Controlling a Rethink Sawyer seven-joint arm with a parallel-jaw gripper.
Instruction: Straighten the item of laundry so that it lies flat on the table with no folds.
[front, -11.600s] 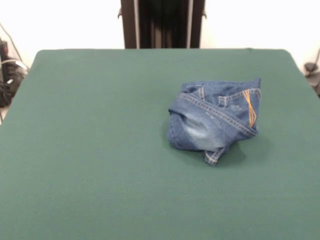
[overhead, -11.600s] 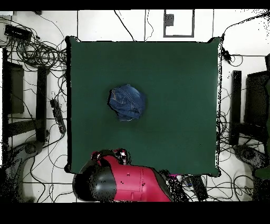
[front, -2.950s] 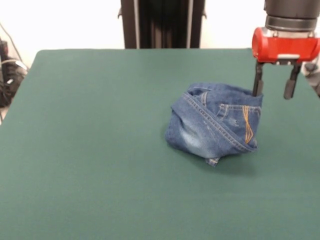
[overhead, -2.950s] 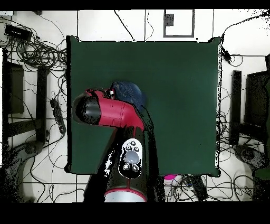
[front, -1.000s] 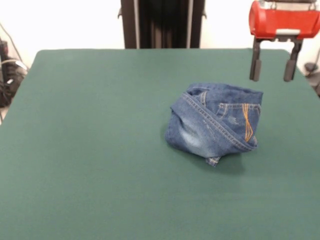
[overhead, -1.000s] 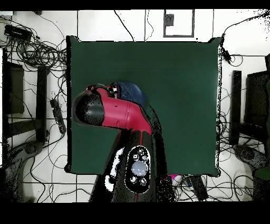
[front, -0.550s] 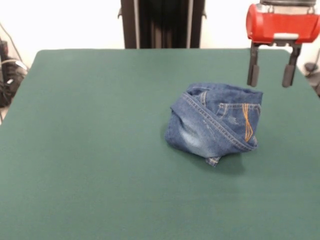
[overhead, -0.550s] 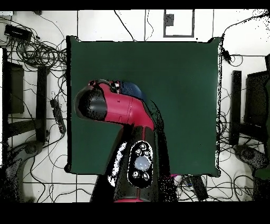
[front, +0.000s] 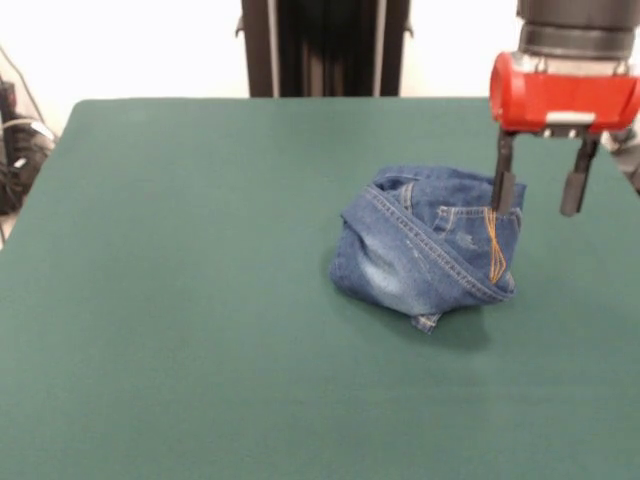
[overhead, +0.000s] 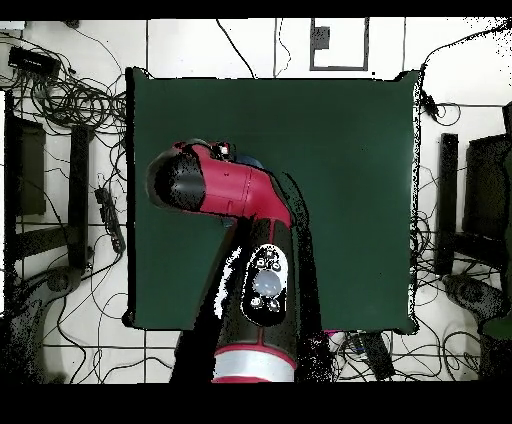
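While bunched, jeans (front: 430, 247) unlabelled.

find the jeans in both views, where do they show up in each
Front view: the jeans lie bunched right of the table's centre, with the open gripper at their upper right corner.
Overhead view: almost wholly hidden under the red arm; only a sliver of blue shows left of the table's centre.
Shared landmark: the green table.
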